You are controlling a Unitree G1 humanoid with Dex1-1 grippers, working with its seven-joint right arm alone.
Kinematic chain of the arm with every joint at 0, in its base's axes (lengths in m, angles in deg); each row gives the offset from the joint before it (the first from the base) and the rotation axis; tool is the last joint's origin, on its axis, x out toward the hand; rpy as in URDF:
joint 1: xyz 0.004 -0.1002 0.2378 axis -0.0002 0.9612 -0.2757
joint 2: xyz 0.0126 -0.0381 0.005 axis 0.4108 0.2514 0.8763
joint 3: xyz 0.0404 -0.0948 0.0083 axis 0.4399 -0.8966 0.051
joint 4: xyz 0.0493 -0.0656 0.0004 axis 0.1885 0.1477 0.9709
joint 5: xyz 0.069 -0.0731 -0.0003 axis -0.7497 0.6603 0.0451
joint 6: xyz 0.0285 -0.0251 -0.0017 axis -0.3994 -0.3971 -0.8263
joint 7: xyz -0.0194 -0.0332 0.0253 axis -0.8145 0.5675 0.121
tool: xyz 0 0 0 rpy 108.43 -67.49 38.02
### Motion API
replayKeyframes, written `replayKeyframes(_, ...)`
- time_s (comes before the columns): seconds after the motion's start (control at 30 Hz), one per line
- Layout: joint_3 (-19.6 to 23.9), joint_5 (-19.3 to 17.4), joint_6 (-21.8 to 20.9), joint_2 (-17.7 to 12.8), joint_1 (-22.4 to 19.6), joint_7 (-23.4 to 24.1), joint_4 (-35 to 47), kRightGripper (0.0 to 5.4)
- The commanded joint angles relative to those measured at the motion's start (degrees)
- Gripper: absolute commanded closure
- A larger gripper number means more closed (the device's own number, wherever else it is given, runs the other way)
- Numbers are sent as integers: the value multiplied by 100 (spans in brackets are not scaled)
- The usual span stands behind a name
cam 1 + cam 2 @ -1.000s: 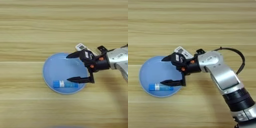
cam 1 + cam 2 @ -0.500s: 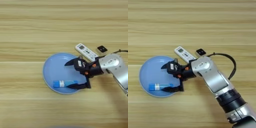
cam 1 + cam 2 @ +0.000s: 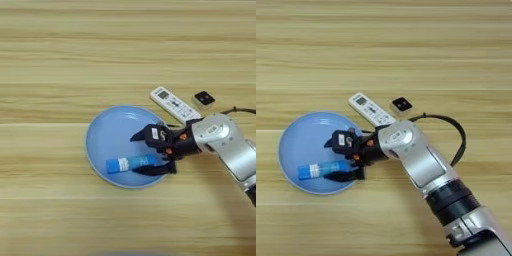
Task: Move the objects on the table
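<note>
A blue tube with a white label lies across the near part of a round blue plate. My right gripper reaches in from the right, low over the plate and open. One black finger is on the far side of the tube's right end and the other on its near side. A long white remote lies at an angle just behind the plate's right rim. A small black square block sits to the right of it. The right eye view shows the same tube and gripper.
The silver forearm and a black cable cross the wooden table from the bottom right, close beside the near end of the remote. Bare wood stretches behind and to the left of the plate.
My gripper has moved down toward the plate, uncovering the remote and block. Its open fingers now straddle the tube's right end. The tube has turned slightly, its right end shifting toward the back.
</note>
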Motion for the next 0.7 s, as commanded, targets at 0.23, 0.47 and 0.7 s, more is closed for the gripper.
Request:
replayKeyframes(0.23, 114, 46, -221, -35, -303, 148, 77, 269)
replayKeyframes(0.47, 94, 32, -212, -48, -245, 107, 98, 333)
replayKeyframes(0.7, 89, 22, -179, -58, -202, 45, 147, 399)
